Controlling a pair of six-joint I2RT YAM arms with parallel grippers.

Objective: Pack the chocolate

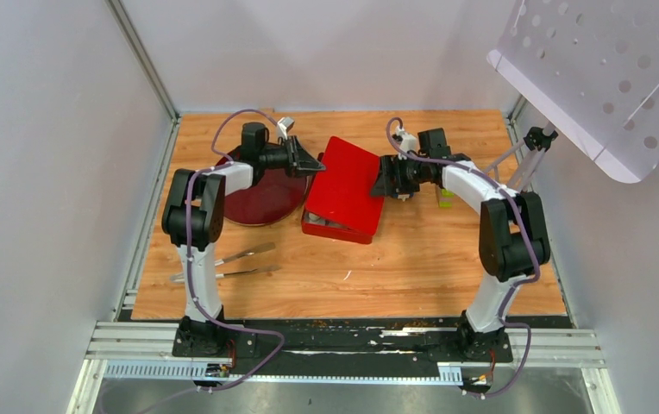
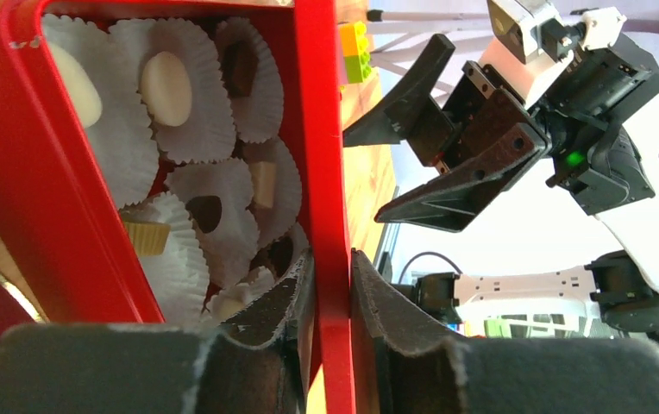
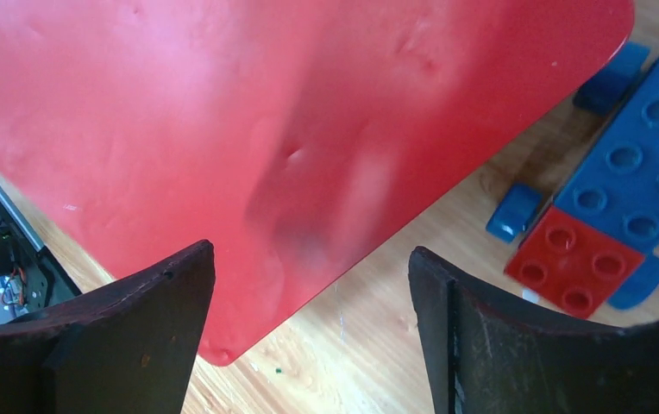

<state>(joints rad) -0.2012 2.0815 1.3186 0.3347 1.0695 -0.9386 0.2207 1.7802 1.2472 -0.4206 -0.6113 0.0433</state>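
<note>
You have one red tin [image 2: 15, 129] at the middle of the wooden table [image 1: 412, 267], with its one red lid [image 1: 348, 177] tilted over it. In the left wrist view you can count at least eight pieces of chocolate [image 2: 166, 86] inside the tin: three dark brown, the others pale cream or tan. Each sits in a white crinkled paper cup [image 2: 214, 129], and the cups are crowded together and overlapping.

Your left gripper [image 2: 333, 259] is nearly closed, its two fingers pinching the lid's thin red edge just beside the cups. Your right gripper [image 3: 307, 259] stands wide apart and has hold of nothing. It hangs at the lid's opposite side, with the dented red panel showing between its fingers.

To the left of the tin you have one dark red plate [image 1: 261, 203], touching or nearly touching the tin's corner. In front of the plate lie two slim metal tools [image 1: 222, 263], side by side.

Near the right gripper you have toy blocks on the table: one long blue block [image 3: 637, 164], one red four-stud block [image 3: 572, 259] joined to its end, and three small blue pieces around them. A yellow and green block [image 2: 356, 52] shows past the lid.
</note>
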